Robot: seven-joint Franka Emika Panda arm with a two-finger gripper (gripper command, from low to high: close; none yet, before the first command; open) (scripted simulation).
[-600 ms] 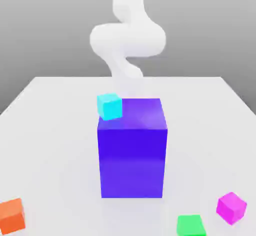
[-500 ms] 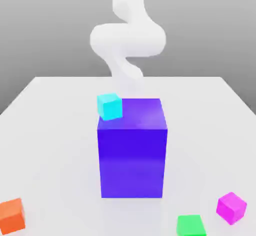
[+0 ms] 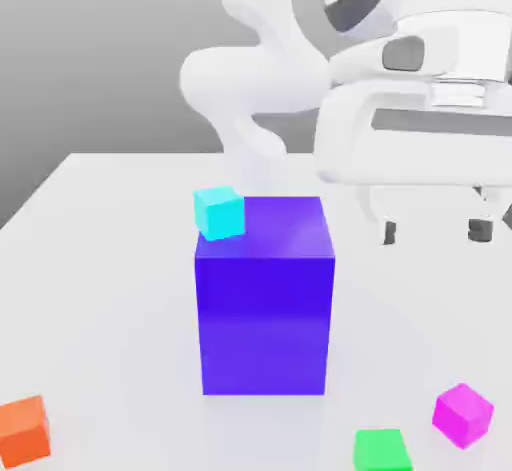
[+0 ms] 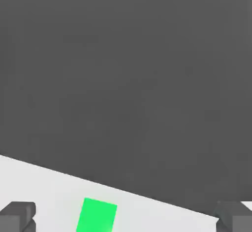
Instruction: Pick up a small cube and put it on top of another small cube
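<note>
Green cube (image 3: 381, 450): sat at the table's near edge; in the hand view (image 4: 97, 215) it lay between the two fingertips, touching neither.
Orange cube (image 3: 24, 430): sat at the near corner on the exterior view's left.
Magenta cube (image 3: 463, 415): sat near the near edge, just beside the green cube, tilted.
Gripper (image 3: 436, 229): hung above the table (image 3: 90, 259) on the exterior view's right, fingers spread wide, holding nothing.
Purple block (image 3: 265, 299): stood upright mid-table.
Cyan cube (image 3: 219, 211): rested on the purple block's top corner.
</note>
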